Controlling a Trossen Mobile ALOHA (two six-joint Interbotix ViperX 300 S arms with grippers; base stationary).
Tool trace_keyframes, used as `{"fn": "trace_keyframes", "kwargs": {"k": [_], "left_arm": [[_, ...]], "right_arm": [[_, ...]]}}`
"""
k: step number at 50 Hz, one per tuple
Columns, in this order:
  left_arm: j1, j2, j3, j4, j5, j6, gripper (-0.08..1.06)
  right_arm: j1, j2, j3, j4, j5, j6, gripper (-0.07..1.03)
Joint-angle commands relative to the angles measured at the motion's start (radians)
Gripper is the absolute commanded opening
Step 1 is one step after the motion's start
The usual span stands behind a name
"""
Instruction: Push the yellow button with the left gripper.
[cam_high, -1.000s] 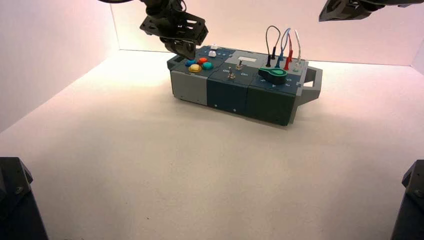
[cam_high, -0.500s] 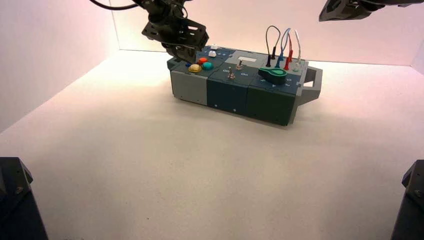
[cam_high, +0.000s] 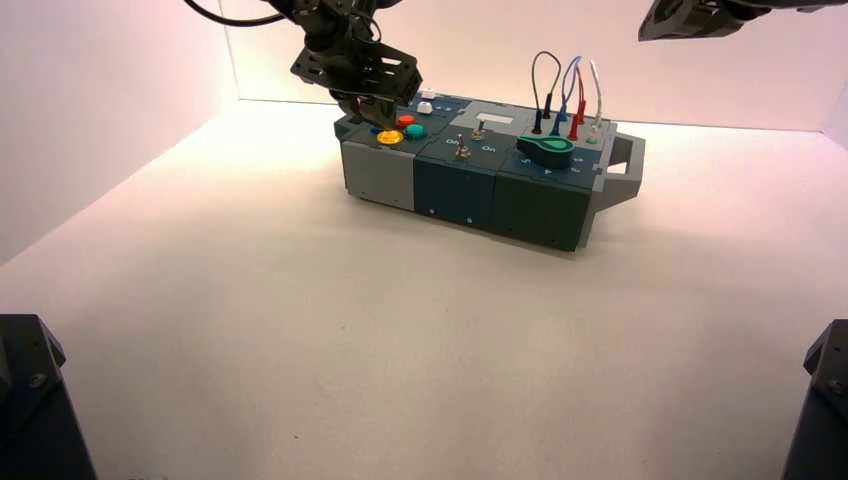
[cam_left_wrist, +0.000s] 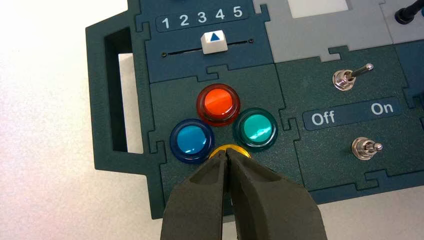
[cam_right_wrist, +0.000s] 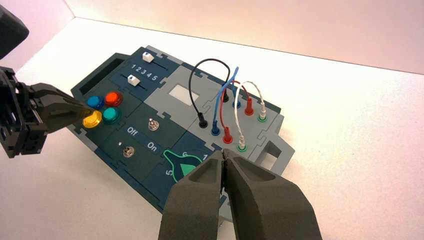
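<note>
The yellow button (cam_left_wrist: 229, 149) sits at the front of a cluster of round buttons at the left end of the box (cam_high: 470, 180), and it glows in the high view (cam_high: 389, 137) and the right wrist view (cam_right_wrist: 91, 119). My left gripper (cam_left_wrist: 227, 154) is shut, and its closed tips rest on the yellow button and hide most of it. In the high view the left gripper (cam_high: 368, 112) hangs over the box's left end. My right gripper (cam_right_wrist: 223, 156) is shut and empty, held high above the box's right end (cam_high: 690, 18).
Round the yellow button are a red button (cam_left_wrist: 218, 103), a blue button (cam_left_wrist: 192, 140) and a teal button (cam_left_wrist: 255, 129). Two toggle switches (cam_left_wrist: 350, 77) flank an Off/On label. A white slider (cam_left_wrist: 214, 42) sits between 3 and 4. Wires (cam_right_wrist: 220, 100) loop at the right.
My left gripper has come down and forward from the back of the button cluster onto the yellow button, which now glows. The right arm has not moved.
</note>
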Motion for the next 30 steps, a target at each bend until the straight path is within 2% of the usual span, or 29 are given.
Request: {"fn": "trace_keyframes", "kwargs": {"k": [1,15,30], "left_arm": [[-0.002,-0.018,-0.014,-0.002,-0.005,0.003,-0.03],[-0.003,-0.06,-0.015,-0.003,0.038,0.0,-0.03],[-0.003,-0.103,-0.011,-0.003,0.04,-0.002,-0.03]], "right_arm": [[0.003,-0.009,-0.011,-0.002,-0.011,-0.003,-0.02],[0.003,-0.009,-0.009,-0.002,-0.012,-0.003,-0.02],[0.003,-0.009,-0.011,-0.002,-0.012,-0.003,-0.02]]}}
